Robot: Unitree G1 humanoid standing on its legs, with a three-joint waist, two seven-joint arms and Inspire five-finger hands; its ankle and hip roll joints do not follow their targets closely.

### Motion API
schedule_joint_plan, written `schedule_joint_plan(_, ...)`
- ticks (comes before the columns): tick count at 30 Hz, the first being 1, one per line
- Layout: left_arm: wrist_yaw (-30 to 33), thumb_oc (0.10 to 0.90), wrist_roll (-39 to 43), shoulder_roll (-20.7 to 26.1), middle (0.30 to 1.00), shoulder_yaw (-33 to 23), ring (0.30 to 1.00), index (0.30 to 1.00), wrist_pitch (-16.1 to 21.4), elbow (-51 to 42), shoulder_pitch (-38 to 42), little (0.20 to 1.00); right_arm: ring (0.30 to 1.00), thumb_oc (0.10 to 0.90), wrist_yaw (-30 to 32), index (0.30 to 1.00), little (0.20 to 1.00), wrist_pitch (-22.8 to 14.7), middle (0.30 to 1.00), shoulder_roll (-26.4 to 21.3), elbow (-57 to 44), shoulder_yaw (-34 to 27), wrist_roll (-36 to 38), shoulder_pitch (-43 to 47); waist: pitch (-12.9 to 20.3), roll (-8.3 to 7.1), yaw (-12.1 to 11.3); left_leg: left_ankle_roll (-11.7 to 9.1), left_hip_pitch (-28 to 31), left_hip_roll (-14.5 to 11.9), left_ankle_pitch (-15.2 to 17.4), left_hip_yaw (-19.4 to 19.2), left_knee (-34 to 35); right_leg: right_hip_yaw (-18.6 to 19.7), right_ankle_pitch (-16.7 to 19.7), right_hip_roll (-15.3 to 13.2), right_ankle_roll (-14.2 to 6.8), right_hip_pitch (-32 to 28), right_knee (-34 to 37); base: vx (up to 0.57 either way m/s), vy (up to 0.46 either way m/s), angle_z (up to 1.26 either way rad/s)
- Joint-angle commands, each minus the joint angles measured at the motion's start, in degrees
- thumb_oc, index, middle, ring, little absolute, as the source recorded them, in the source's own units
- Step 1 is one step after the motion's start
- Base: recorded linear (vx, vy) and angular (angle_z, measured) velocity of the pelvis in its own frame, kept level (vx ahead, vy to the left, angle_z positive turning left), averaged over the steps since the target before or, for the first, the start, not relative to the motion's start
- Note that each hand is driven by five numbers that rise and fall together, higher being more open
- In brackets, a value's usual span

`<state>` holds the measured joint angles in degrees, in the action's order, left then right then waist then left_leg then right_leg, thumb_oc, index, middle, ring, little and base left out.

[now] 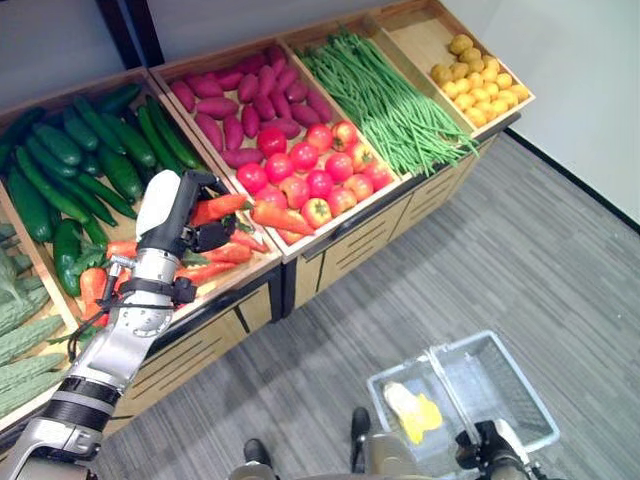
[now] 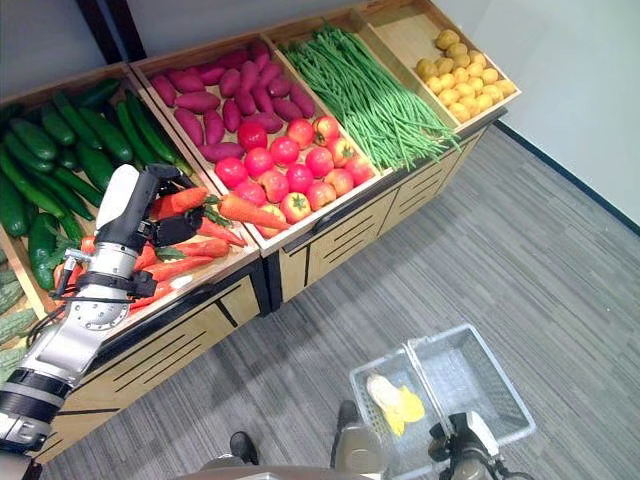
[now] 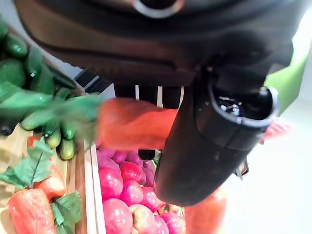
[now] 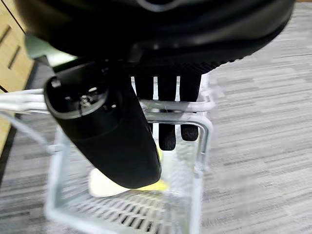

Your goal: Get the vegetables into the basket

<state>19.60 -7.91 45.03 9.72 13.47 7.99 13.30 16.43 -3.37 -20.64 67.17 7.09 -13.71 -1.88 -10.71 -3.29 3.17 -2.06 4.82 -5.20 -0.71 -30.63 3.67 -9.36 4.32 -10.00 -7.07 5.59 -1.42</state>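
Left eye view is showing the produce stand running across the back, compartments holding cucumbers, purple sweet potatoes, tomatoes, green beans and small yellow fruit, with carrots lying in the near compartment below the cucumbers. The clear basket is sitting low over the grey floor, well apart from the stand, and is carrying just one pale yellow item; too blurred to name it. Left hand is grasping two carrots, fingers and thumb curling round them, and the carrots are sitting just above the carrot pile rather than resting in it; left wrist view is confirming an orange body pinched between thumb and fingers. Right hand is gripping the basket handle, fingers hooking over the top bar. Judging progress: early. One item looks banked, two carrots are in hand but not yet carried across, and the stand is looking practically full, so most of the picking and every transfer to the basket is remaining.
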Motion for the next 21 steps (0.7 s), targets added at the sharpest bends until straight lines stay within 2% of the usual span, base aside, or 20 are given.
schedule_joint_plan(1, 1.8, 0.4, 0.6, 2.0, 0.3, -5.6, 0.3, 0.3, 4.6, -7.8, 4.6, 0.3, 0.3, 0.4, 2.9, 0.3, 0.3, -0.4, 0.3, -3.8, 0.5, 0.8, -1.5, 0.7, 4.9, -1.09, 0.3, -1.5, -3.3, -0.4, 0.4, 2.9, -2.3, -0.4, 1.0, -3.9, -4.7, -1.2, -3.1, 0.05, -0.168, -0.34)
schedule_joint_plan(6, 1.2, 0.4, 1.5, 0.3, 0.3, -5.7, 0.3, 0.3, 4.6, -7.8, 3.9, 0.3, 0.3, 0.4, 2.7, 0.3, 0.3, -0.1, 0.3, -4.6, 0.5, 0.3, -1.7, -0.6, 5.1, 0.01, 2.0, -3.5, -2.2, -2.5, -2.0, 2.1, -1.5, -0.7, -0.6, -1.0, -3.5, -2.4, -0.1, 0.03, -0.175, -0.21)
schedule_joint_plan(13, 1.2, 0.4, 2.6, -1.6, 0.3, -5.3, 0.3, 0.3, 4.8, -8.2, 4.3, 0.3, 0.3, 0.4, 2.9, 0.3, 0.3, -0.2, 0.3, -6.5, 0.0, -0.2, -1.6, -0.9, 4.7, 1.95, 3.5, -5.5, -1.7, -5.5, -3.9, 2.6, -2.1, -0.3, -2.6, 2.1, -1.6, -3.1, 0.0, 0.01, -0.164, -0.14)
schedule_joint_plan(14, 1.3, 0.4, 2.9, -2.4, 0.3, -4.6, 0.3, 0.3, 4.8, -8.0, 4.8, 0.3, 0.3, 0.4, 3.2, 0.3, 0.3, -0.3, 0.3, -7.1, 0.0, -0.1, -1.3, -0.8, 4.5, 2.61, 3.8, -6.1, -1.9, -6.4, -4.5, 2.9, -2.7, -0.1, -3.2, 2.9, -0.9, -3.4, -0.1, 0.0, -0.242, -0.06)
schedule_joint_plan(18, 1.3, 0.4, 3.3, -3.3, 0.3, -3.1, 0.3, 0.3, 4.7, -7.4, 6.1, 0.3, 0.3, 0.4, 3.6, 0.3, 0.3, -0.7, 0.3, -8.3, -1.0, -0.3, -0.7, -0.9, 3.5, 3.21, 4.0, -7.4, -3.8, -8.6, -4.8, 5.0, -7.9, -0.3, -4.6, 4.5, 0.9, -4.7, -0.1, -0.01, -0.197, -0.03)
schedule_joint_plan(19, 1.2, 0.4, 3.6, -3.9, 0.3, -2.3, 0.3, 0.3, 4.8, -7.4, 6.4, 0.3, 0.3, 0.4, 3.9, 0.3, 0.3, -0.8, 0.3, -9.0, -0.7, 0.0, -0.6, -0.2, 2.8, 3.31, 3.2, -7.9, -5.0, -8.2, -5.9, 9.9, -10.9, 1.0, -4.7, 5.2, 1.6, -5.4, 0.2, 0.0, -0.113, -0.07)
schedule_joint_plan(20, 1.2, 0.4, 3.6, -3.9, 0.3, -2.3, 0.3, 0.3, 4.8, -7.4, 6.5, 0.3, 0.3, 0.4, 3.9, 0.3, 0.3, -0.9, 0.3, -9.0, -0.6, 0.0, -0.6, -0.1, 2.9, 3.33, 3.2, -7.9, -5.2, -8.2, -6.1, 9.9, -10.8, 1.0, -4.5, 5.2, 1.7, -5.2, 0.3, -0.01, -0.069, -0.08)
schedule_joint_plan(21, 1.2, 0.4, 3.4, -4.1, 0.3, -2.0, 0.3, 0.3, 4.7, -8.2, 6.2, 0.3, 0.3, 0.4, 4.0, 0.3, 0.3, -0.7, 0.3, -9.6, -0.1, 0.3, -0.5, 1.2, 2.4, 3.32, 1.9, -7.3, -6.8, -5.8, -5.6, 16.7, -10.5, 2.4, -4.3, 5.3, 1.8, -5.3, 0.7, -0.01, -0.003, -0.26)
